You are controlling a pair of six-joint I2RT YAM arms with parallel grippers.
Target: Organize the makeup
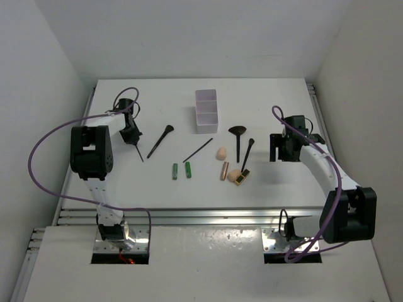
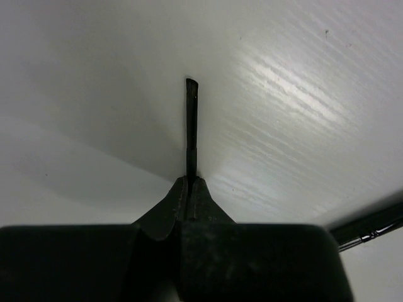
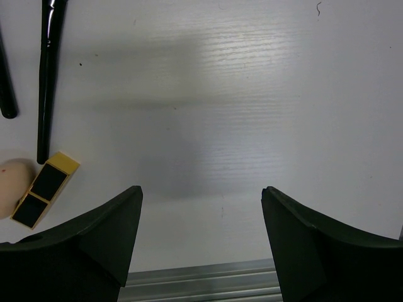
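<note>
My left gripper (image 1: 132,138) is shut on a thin black brush (image 1: 138,153) at the table's left. In the left wrist view the brush (image 2: 191,119) sticks out from the closed jaws (image 2: 190,180) over the white table. My right gripper (image 1: 276,153) is open and empty at the right, its fingers (image 3: 107,233) wide apart. Between the arms lie a black brush (image 1: 160,140), a thin dark pencil (image 1: 198,150), two green tubes (image 1: 175,171) (image 1: 188,169), a rose-gold tube (image 1: 224,170), two peach sponges (image 1: 221,153) (image 1: 235,175), a black-gold lipstick (image 1: 242,178), a fan brush (image 1: 237,139) and another brush (image 1: 248,154).
A white three-compartment box (image 1: 206,111) stands at the back centre. The right wrist view shows the lipstick (image 3: 44,189), a sponge (image 3: 9,185) and a brush handle (image 3: 45,82) at left, and the metal rail (image 3: 201,283) at the near edge.
</note>
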